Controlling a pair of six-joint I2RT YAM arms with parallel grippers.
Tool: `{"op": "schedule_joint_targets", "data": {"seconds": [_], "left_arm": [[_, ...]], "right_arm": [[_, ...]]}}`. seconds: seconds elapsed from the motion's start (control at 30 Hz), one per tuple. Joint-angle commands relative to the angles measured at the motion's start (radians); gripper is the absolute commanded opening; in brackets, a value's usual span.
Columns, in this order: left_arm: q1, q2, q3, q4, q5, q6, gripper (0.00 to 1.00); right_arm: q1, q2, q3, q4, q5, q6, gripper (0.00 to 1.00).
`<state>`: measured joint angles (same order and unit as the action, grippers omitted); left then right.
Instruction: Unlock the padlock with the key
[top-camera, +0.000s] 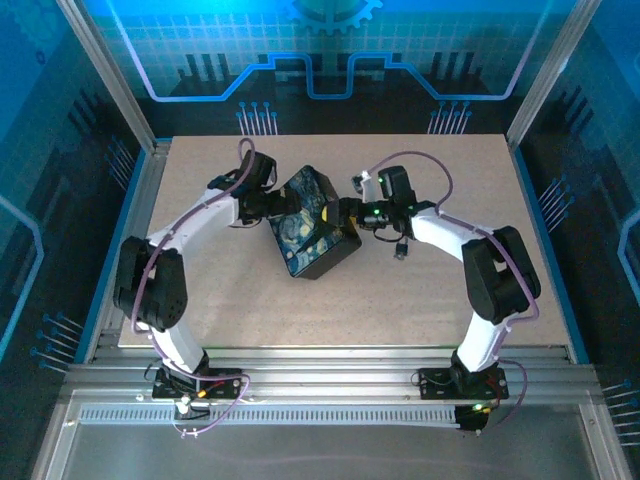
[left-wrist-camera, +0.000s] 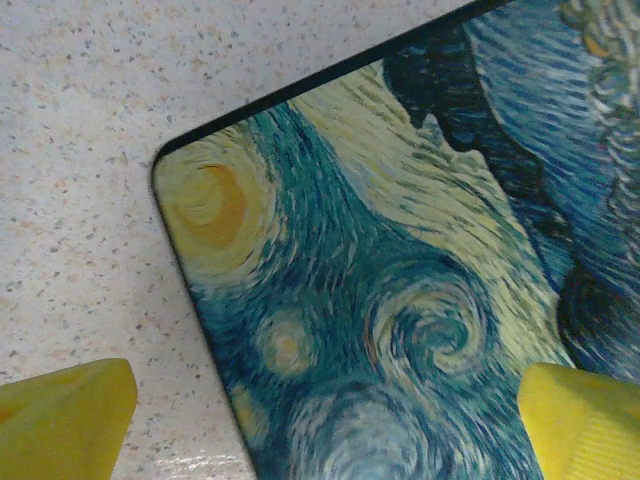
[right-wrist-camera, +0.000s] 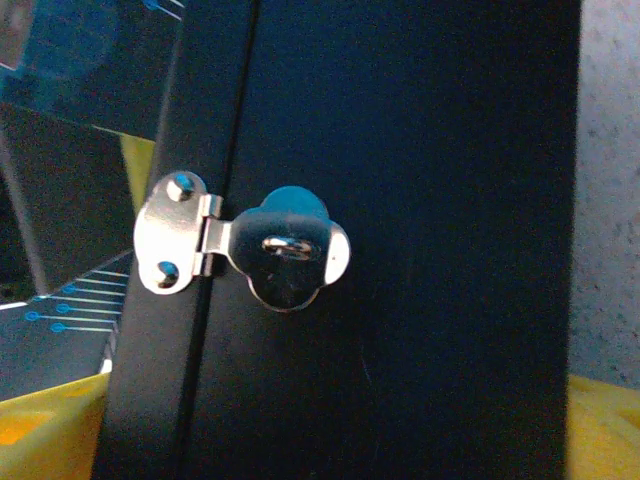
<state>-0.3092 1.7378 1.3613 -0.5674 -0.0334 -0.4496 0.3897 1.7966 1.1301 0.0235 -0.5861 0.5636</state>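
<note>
The pale speckled bench (left-wrist-camera: 80, 150) looks matt and faintly grainy, like stone composite. The dark rectangular box's swirly blue-and-yellow painted lid (left-wrist-camera: 400, 300) is smooth with a soft sheen; its black side wall (right-wrist-camera: 430, 130) is smooth too (the small silvery metal hasp (right-wrist-camera: 245, 245) on it gleams mirror-bright).

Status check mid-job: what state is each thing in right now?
box: shut
hasp: folded over its staple, no lock through it
padlock: off the box, lying on the table; shackle too small to judge
left gripper: open, over the box's corner
right gripper: open, facing the hasp
</note>
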Motion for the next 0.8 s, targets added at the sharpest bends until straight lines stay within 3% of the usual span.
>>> {"op": "schedule_joint_targets", "data": {"seconds": [0.0,0.3,0.5,0.77], "left_arm": [[-0.002,0.039,0.008,0.039,-0.040,-0.046,0.99],[0.005,0.083,-0.027,0.058,-0.070,-0.018,0.99],[0.009,0.128,0.003,0.056,-0.063,0.004,0.99],[0.021,0.172,0.035,0.043,-0.060,0.032,0.99]], "right_arm": [[0.004,0.069,-0.049,-0.080,0.065,-0.053,0.95],[0.008,0.099,-0.042,-0.088,0.051,-0.060,0.93],[0.046,0.122,0.014,-0.219,0.139,-0.126,1.00],[0.039,0.106,-0.015,-0.233,0.189,-0.143,1.00]]}}
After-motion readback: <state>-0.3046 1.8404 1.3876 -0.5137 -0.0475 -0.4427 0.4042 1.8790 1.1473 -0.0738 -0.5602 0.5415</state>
